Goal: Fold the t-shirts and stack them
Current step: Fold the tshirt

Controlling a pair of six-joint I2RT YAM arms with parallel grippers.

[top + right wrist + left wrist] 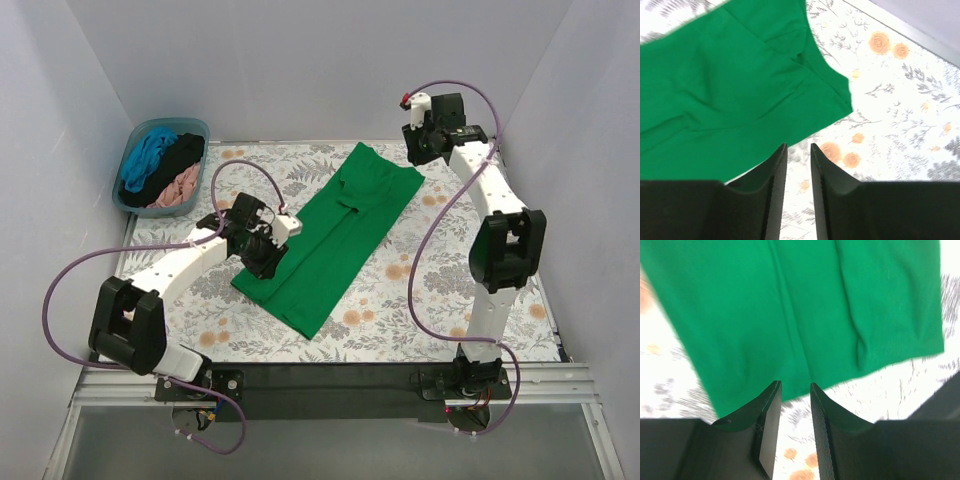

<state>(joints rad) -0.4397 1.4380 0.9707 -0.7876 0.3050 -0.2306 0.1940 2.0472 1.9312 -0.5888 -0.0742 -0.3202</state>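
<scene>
A bright green t-shirt (340,235) lies folded lengthwise into a long strip, running diagonally across the floral tablecloth (420,270). My left gripper (268,262) hovers at the strip's left edge near its lower end. In the left wrist view the left gripper (795,385) is narrowly open and empty, its tips just off the edge of the green t-shirt (790,305). My right gripper (420,150) hangs by the strip's far right corner. The right wrist view shows the right gripper (798,146) narrowly open, nothing between the fingers, beside the green t-shirt (730,90).
A pale blue tub (133,150) at the back left holds a teal-blue shirt (148,155), a black shirt (178,152) and a dusty pink shirt (178,188). Grey walls close in the table on three sides.
</scene>
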